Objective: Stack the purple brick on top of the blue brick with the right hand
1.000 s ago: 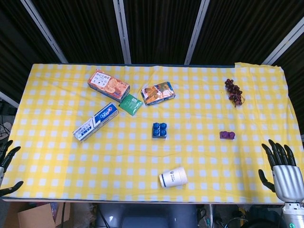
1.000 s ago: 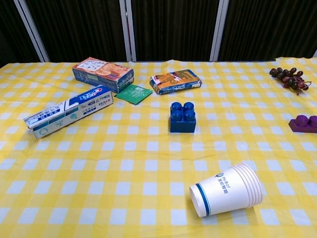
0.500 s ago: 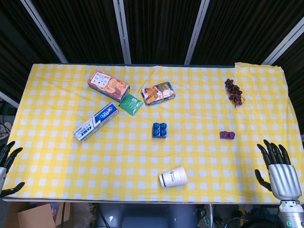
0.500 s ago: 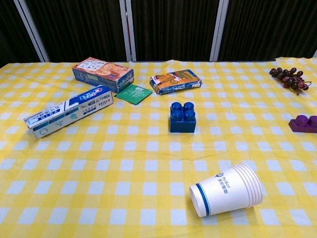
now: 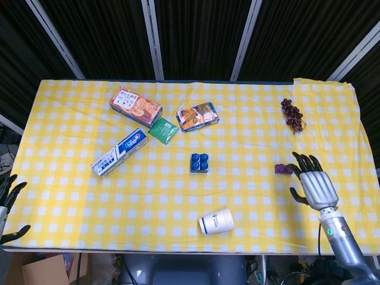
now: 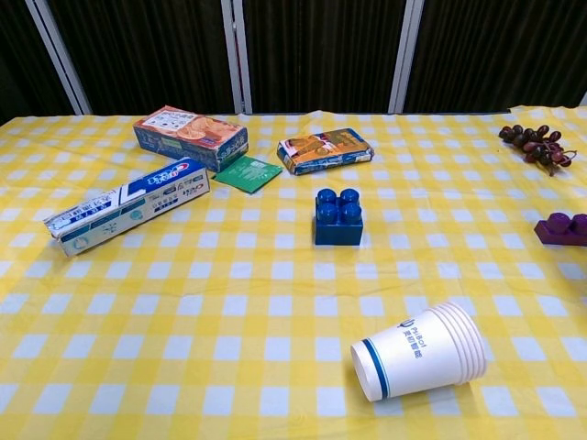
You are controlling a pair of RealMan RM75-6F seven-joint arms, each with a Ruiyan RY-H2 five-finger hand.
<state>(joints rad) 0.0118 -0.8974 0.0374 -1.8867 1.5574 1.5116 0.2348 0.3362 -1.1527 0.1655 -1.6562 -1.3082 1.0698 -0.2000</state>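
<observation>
The blue brick [image 5: 199,162] [image 6: 337,217] stands near the middle of the yellow checked table. The purple brick [image 5: 281,169] [image 6: 561,228] lies to its right, partly covered in the head view by my right hand's fingertips. My right hand [image 5: 314,186] hovers just right of and in front of the purple brick, fingers spread and holding nothing. My left hand [image 5: 8,205] shows only at the lower left edge of the head view, off the table, fingers apart. The chest view shows neither hand.
A paper cup [image 5: 216,222] [image 6: 420,350] lies on its side near the front edge. Behind the blue brick lie a toothpaste box [image 5: 119,152], a biscuit box [image 5: 135,106], a green packet [image 5: 163,130] and a snack packet [image 5: 197,115]. Dark grapes [image 5: 291,115] sit at the back right.
My right hand has moved from the table's front right corner up and to the left, now beside the purple brick. The left hand has barely shifted. No object has moved.
</observation>
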